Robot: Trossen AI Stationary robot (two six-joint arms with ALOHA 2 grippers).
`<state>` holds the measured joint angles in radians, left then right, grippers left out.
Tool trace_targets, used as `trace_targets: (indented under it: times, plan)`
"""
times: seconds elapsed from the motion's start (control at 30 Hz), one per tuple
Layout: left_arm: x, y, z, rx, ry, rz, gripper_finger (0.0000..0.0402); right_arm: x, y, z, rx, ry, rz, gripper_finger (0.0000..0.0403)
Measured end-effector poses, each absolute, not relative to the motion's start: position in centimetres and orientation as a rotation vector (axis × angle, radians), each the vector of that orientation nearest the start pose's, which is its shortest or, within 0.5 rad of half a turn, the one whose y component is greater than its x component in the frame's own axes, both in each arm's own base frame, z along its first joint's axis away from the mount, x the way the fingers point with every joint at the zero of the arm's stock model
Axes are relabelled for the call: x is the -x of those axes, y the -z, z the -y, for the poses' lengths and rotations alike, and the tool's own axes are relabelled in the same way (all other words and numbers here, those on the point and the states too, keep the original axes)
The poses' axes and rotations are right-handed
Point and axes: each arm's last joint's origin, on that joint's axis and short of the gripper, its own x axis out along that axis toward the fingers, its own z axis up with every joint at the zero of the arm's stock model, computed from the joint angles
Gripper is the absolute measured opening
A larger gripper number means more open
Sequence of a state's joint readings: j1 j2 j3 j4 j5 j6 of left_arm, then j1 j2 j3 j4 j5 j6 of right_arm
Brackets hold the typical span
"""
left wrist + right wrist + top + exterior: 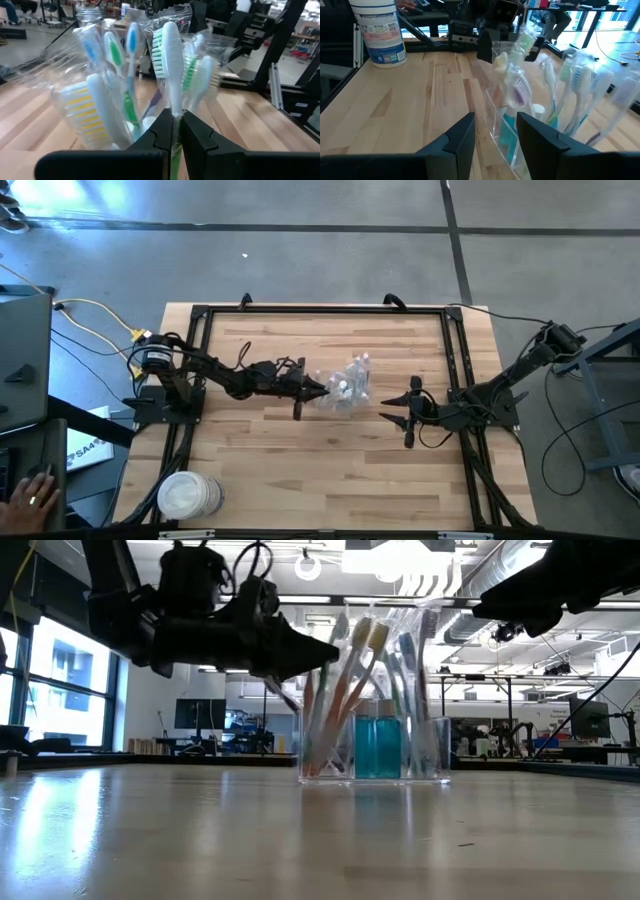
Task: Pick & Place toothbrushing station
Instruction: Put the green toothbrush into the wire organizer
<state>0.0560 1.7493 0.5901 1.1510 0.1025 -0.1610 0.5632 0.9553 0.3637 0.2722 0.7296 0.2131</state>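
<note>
The toothbrushing station is a clear plastic container (345,387) (375,745) standing on the table's middle. It holds several wrapped toothbrushes upright and two small blue bottles (378,745). My left gripper (320,388) (330,646) reaches level from the table's left to the container's left side, above its rim. It is shut on one white toothbrush with green bristles (167,47). My right gripper (395,408) (495,135) waits open to the right of the container, and its fingers stand apart from it. My left gripper pinches the white toothbrush's wrapped handle (175,117) between its two fingers, a little below the bristle head. The fingers come level from the table's left and lie across the handle. The brush stands about upright among the others, and the fingers hide its lower end.
A white tub (190,495) (380,32) stands at the table's near left corner. A black frame (320,310) runs along the table's far edge and sides. A person's hand (30,498) rests beyond the table's left. Bare wood lies near and far of the container.
</note>
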Motion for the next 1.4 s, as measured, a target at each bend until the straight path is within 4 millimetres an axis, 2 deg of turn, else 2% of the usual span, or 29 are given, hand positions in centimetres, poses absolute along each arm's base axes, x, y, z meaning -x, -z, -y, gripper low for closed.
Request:
trace_targets:
  times: [0.2, 0.57, 0.7, 1.1, 1.4]
  plan:
    - [-30.3, -15.4, -0.8, 0.172, 0.061, 0.005, 0.0015, -17.0, -20.4, -8.5, -0.018, 0.191, -0.237, 0.0138]
    - [-30.3, -15.0, -0.8, 0.165, 0.067, -0.043, 0.0015, -17.0, -20.5, -8.5, -0.023, 0.191, -0.23, 0.0138]
    - [-30.3, -15.1, -0.7, 0.16, 0.118, -0.025, 0.0017, -17.1, -20.5, -8.5, -0.024, 0.191, -0.229, 0.0138]
    - [-30.3, -15.3, -0.7, 0.167, 0.137, -0.012, 0.01, -17.0, -20.5, -8.5, -0.023, 0.191, -0.23, 0.0138]
    - [-30.1, -16.1, -0.7, 0.163, 0.123, 0.021, 0.0111, -17.0, -20.5, -8.5, -0.024, 0.191, -0.229, 0.0138]
